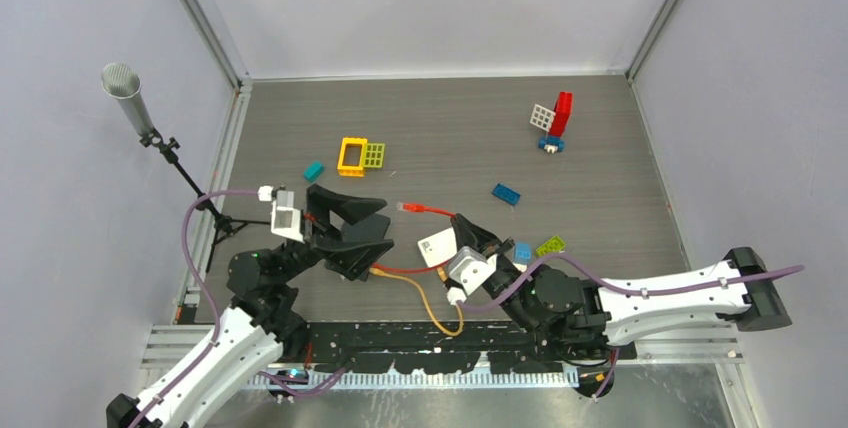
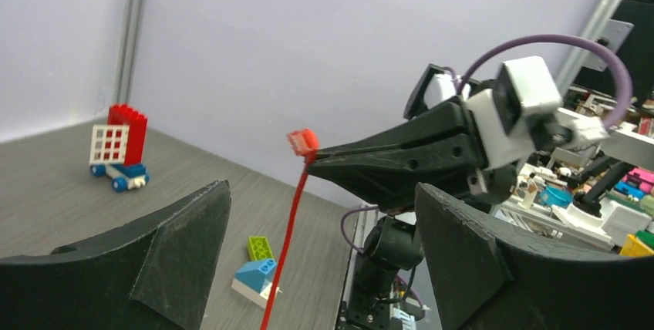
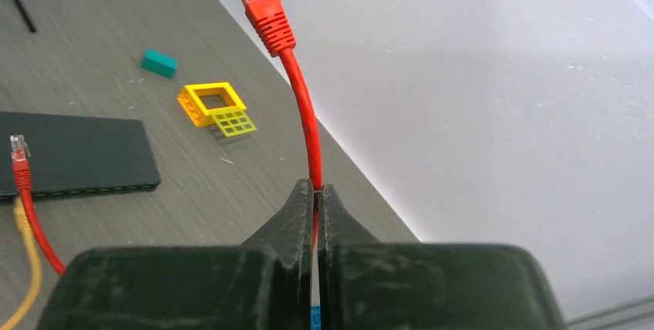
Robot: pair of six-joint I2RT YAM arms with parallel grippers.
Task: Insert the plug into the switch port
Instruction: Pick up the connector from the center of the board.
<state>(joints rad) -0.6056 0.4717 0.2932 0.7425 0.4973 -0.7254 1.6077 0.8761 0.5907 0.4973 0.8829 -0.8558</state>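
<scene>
My right gripper [image 3: 316,187] is shut on a red cable [image 3: 307,126], a little below its end. The red plug [image 3: 261,6] stands up beyond the fingertips, in the air. In the top view the plug [image 1: 405,207] points left toward my left gripper [image 1: 385,215], which is open. In the left wrist view the plug [image 2: 302,141] and its cable hang between the two wide-apart fingers [image 2: 177,245]. The switch [image 3: 77,156] is a flat black box on the table. A second red plug [image 3: 17,153] and a yellow cable [image 3: 27,253] lie at its front edge.
A white box [image 1: 437,245] lies by my right wrist. Loose bricks lie about: a yellow frame [image 1: 352,155], a teal one [image 1: 314,170], a blue one [image 1: 505,193], a green one [image 1: 550,245]. A red and white build [image 1: 553,120] stands at the back right. A microphone stand [image 1: 125,93] rises at left.
</scene>
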